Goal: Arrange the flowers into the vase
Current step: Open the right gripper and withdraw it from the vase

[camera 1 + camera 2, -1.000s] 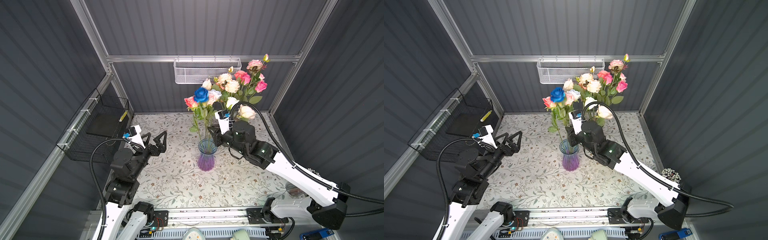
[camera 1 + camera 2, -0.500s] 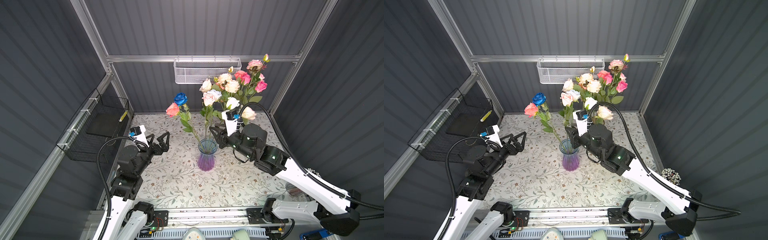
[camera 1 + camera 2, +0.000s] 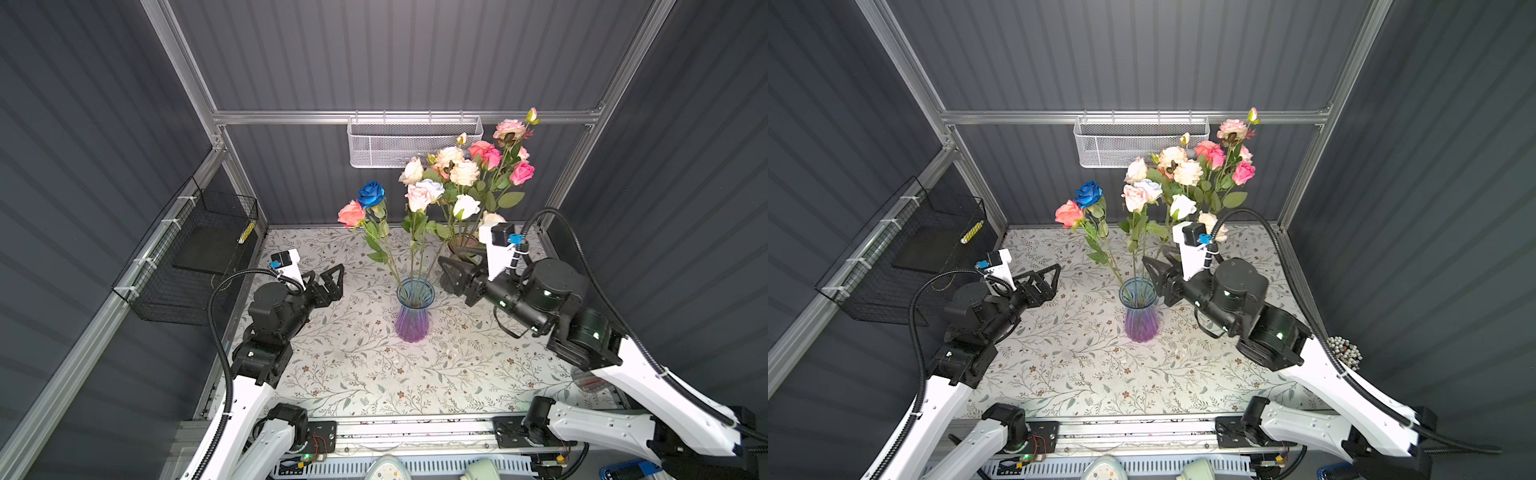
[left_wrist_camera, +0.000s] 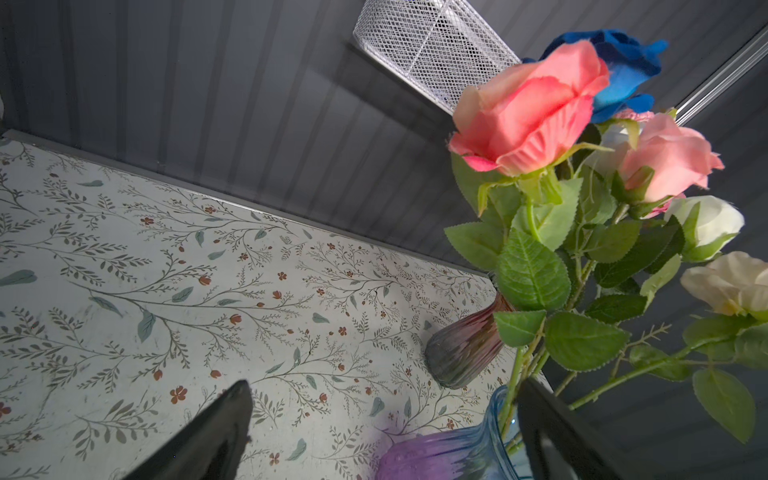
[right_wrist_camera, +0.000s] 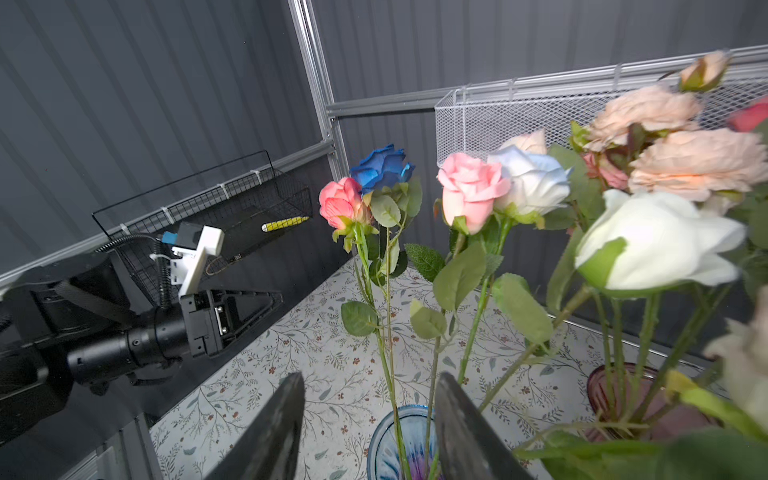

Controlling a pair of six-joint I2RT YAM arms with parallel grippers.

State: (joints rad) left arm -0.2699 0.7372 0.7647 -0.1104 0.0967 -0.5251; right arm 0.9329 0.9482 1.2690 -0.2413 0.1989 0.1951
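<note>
The leaf-printed surface (image 3: 353, 374) begins at the front rail nearest me. A little way in, my left gripper (image 3: 326, 276) hangs over the left side, jaws spread wide and empty. It is aimed at the vase (image 3: 414, 316), so I judge it is waiting its turn. The vase stands mid-surface with at least five flowers (image 3: 417, 198) in it, two of them leaning left because the neck is wide. My right gripper (image 3: 446, 274) sits just beside the rim, jaws partly apart and clamping nothing; I read that as letting the stems settle. Toward the far right corner a red vase (image 3: 460, 245) holds the bunch (image 3: 463, 172) not yet arranged, close to the right arm. Beyond, ribbed grey walls (image 3: 395, 54) close the room, with a white basket (image 3: 415, 143) on the back rail and a black basket (image 3: 195, 253) on the left wall.
</note>
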